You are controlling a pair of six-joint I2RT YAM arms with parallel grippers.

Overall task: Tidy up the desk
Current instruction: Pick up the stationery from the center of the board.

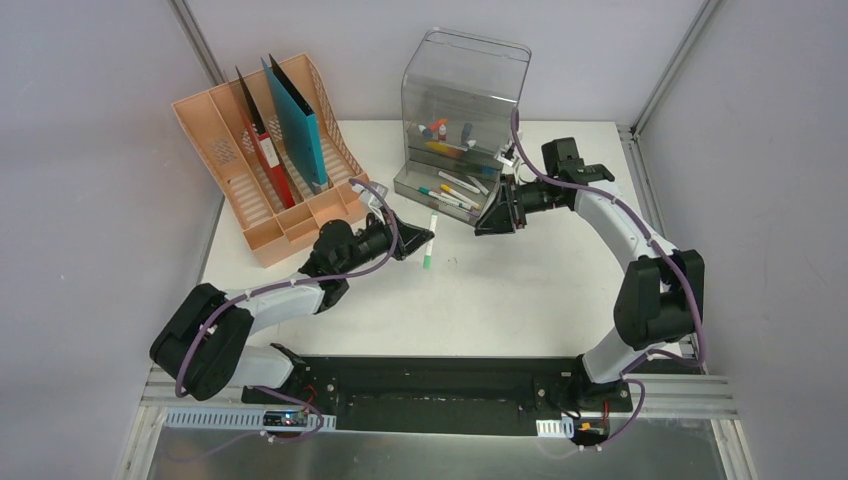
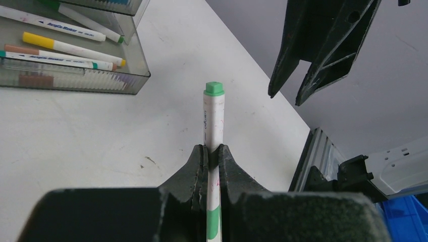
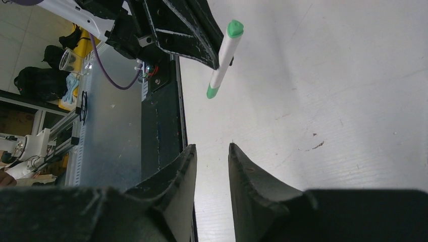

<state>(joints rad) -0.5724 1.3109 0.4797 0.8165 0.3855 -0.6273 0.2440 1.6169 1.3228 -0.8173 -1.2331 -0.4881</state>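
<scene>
Left wrist view shows the left claw point(image 2: 212, 151) shut tight on a green-capped marker point(image 2: 213, 113), held up over the white desk point(image 2: 101, 136). The right claw point(image 3: 212, 151) is a little open and holds nothing. I think the marker is getting put away, so next it needs handing over to the right claw.

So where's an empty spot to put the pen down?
The desk is bare between the left arm and the right arm, up to the black rail. The back is crowded by the file rack and the clear box.
</scene>
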